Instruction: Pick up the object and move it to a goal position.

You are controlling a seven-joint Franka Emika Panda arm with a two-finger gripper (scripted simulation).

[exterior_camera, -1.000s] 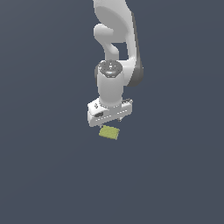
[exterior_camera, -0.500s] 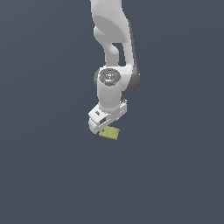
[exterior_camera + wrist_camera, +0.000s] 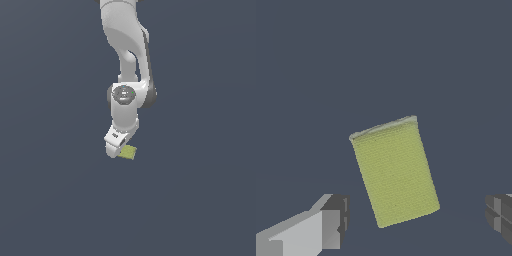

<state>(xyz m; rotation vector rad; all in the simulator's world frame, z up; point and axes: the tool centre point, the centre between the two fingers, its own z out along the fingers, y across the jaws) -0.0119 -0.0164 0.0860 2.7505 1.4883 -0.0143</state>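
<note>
Exterior view: one arm, one gripper [image 3: 116, 149], one sponge [image 3: 128, 152]. The sponge lies flat on the gray floor, just beside the gripper at about 4 o'clock, partly tucked under it.

Wrist view: the fingers [image 3: 336, 220] are spread wide with nothing in them, and the sponge [image 3: 394, 171] sits between them, untouched. Its long axis runs roughly 11 to 5 o'clock, so I'd guess the wrist needs a small twist before closing.

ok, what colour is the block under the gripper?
Yellow-green block, with a woven sponge-like texture; clearest in the wrist view.
</note>
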